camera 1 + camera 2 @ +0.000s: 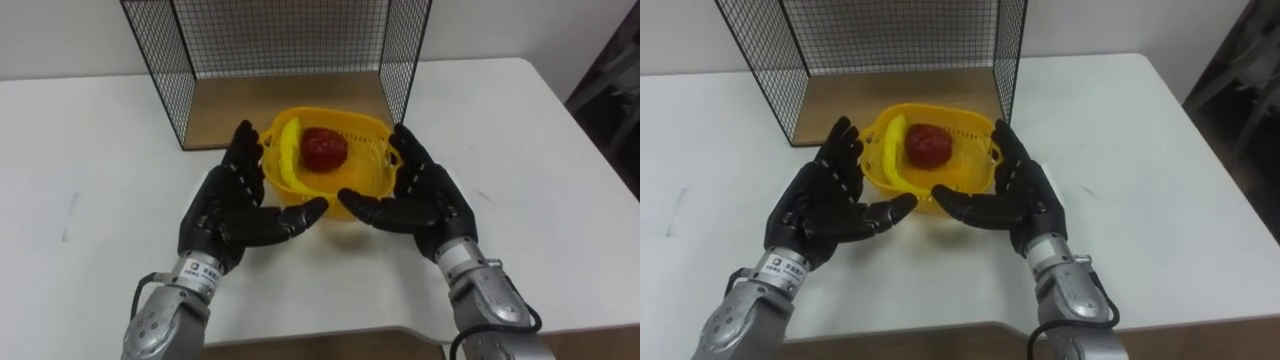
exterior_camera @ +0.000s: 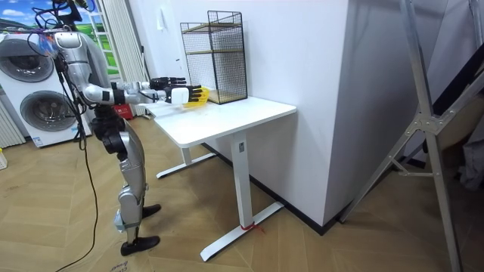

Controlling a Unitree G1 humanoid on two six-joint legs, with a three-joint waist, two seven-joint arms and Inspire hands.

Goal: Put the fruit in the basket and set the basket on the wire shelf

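Straight, spread fingers (image 1: 245,155) of the left hand (image 1: 225,210) and the right hand (image 1: 430,200) flank the yellow basket (image 1: 372,124) — unclenched, palms turned inward, thumbs nearly meeting at its near wall, though whether they press the sides is hard to tell. Inside lie a banana (image 1: 288,150) and a red fruit (image 1: 325,148). The basket is just above the white tabletop (image 1: 90,180), just in front of the wire shelf (image 1: 290,40).

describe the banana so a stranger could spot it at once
Just above the white table, at the open front of the black wire shelf, a yellow basket is between the left robot hand and the right robot hand. The banana lies along its left side beside a round red fruit; it's the long, curved, yellow one.
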